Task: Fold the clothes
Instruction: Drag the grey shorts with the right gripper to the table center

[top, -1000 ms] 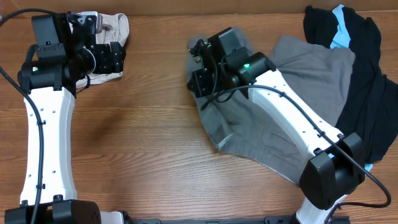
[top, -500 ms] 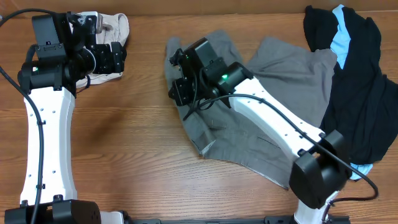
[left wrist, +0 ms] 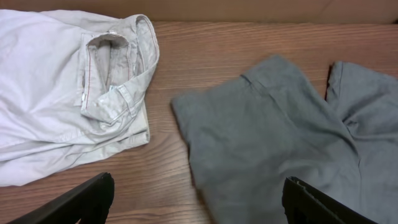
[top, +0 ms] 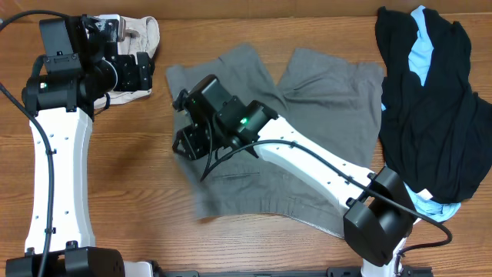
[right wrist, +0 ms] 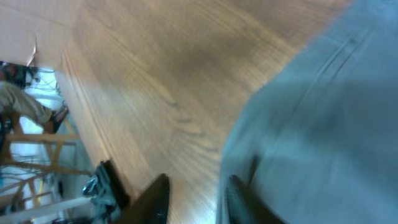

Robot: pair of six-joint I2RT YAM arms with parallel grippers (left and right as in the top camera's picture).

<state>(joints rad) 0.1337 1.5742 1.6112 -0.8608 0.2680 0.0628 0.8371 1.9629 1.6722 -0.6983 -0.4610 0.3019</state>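
Grey shorts (top: 307,100) slid left across the wooden table (top: 138,192); left gripper (left wrist: 197,182) spread, right gripper (right wrist: 198,186) parted.

The left arm (top: 55,165) and right arm (top: 307,158) each have glossy white links between bulky black joint housings. Small dark screws (top: 51,152) dot the white shells. A green light (top: 246,121) glows on the right wrist housing. Thin black cables (top: 296,141) loop alongside, and the fingers (left wrist: 84,200) are matte black.

Grey shorts (top: 323,85) dragged left and spread flat, right hand (top: 184,143) moved left, jaws parted.
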